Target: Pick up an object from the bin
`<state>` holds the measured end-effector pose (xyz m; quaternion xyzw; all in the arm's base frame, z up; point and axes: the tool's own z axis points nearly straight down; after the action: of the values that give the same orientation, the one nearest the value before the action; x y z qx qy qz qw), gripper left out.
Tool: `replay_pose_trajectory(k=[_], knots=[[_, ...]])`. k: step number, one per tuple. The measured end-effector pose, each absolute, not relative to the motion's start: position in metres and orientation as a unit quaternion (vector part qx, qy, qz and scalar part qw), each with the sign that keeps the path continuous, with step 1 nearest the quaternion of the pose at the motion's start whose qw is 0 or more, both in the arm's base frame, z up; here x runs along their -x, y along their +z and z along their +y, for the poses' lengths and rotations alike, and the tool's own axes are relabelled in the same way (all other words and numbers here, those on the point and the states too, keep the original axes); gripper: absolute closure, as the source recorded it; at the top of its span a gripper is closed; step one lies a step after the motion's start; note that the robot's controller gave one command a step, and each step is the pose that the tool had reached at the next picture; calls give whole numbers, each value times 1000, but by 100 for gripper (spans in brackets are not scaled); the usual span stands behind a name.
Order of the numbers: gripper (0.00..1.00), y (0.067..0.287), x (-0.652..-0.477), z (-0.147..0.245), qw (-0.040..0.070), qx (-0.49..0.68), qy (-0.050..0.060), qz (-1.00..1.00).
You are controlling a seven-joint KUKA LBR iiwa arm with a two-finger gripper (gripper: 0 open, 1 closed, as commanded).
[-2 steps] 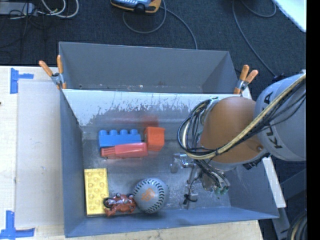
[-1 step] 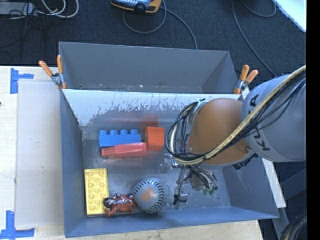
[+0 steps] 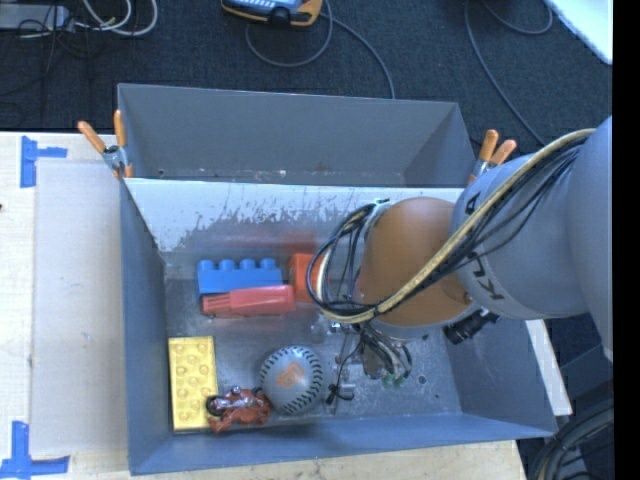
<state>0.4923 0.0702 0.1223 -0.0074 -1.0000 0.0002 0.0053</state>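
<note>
My gripper (image 3: 374, 359) hangs low over the bin floor at the middle right, under the arm's orange cover. Just to its left lies a grey ball (image 3: 291, 377) with an orange patch, close to the gripper but with a small gap showing. An orange block (image 3: 301, 271) sits up and to the left of the gripper, partly hidden by cables. Beside that block lies a red flat block (image 3: 247, 299), leaning against a blue toy brick (image 3: 238, 273).
A yellow studded plate (image 3: 191, 380) lies at the bin's front left, with a small brown-red figure (image 3: 238, 407) at its lower right corner. The arm and its cables cover the bin's right side. Bare floor shows at the front right.
</note>
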Motion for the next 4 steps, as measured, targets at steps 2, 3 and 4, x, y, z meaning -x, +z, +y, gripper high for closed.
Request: replay_pose_trajectory(k=[2, 3, 4], knots=[[100, 97, -510, 132, 0, -112, -1, -994], [100, 134, -507, 130, 6, -102, 0, -995], [100, 197, -509, 126, 3, -100, 0, -995]])
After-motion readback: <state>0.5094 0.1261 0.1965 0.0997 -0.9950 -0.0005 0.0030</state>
